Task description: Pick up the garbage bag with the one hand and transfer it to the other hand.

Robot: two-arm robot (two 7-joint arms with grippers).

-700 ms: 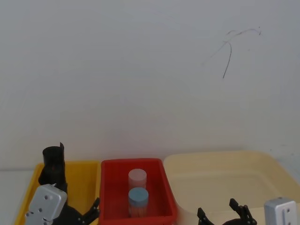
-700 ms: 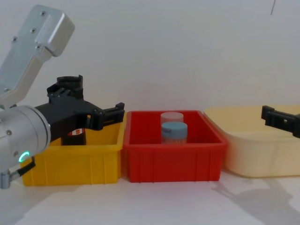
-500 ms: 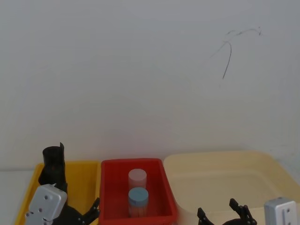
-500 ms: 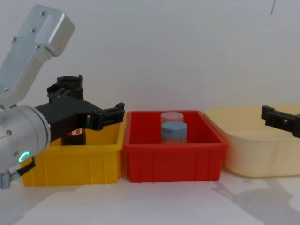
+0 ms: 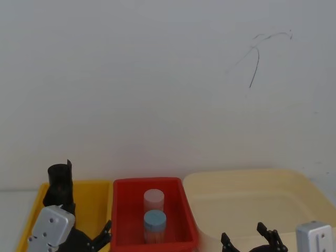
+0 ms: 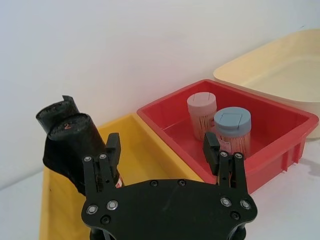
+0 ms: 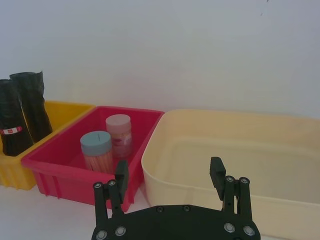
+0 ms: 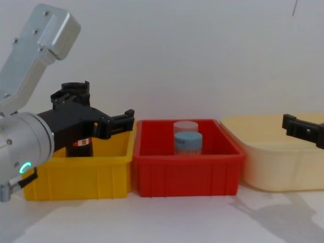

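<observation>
head view: left gripper (image 5: 86, 237) at lower left over yellow bin (image 5: 94, 194), fingers spread, nothing held. right gripper (image 5: 243, 234) at lower right over cream tub (image 5: 252, 202), fingers apart too, empty.

left wrist view: garbage bag (image 6: 80, 140) upright at left of frame in the yellow bin, touching plain roll (image 6: 50, 112) behind it. beside the left-of-frame finger, not between the two.

right wrist view: garbage bag (image 7: 11, 115) at left edge, label band (image 7: 11, 131) about mid-height, plain roll touching it on the right-of-frame side.

chest view: garbage bag (image 8: 82, 150) at left of frame, partly behind the left gripper.

probably light, fairly stiff as a roll, skin slick and a bit squashy. best taken across the upper body above the bin rim, clear of the plain roll, lower end left free for the right gripper.
</observation>
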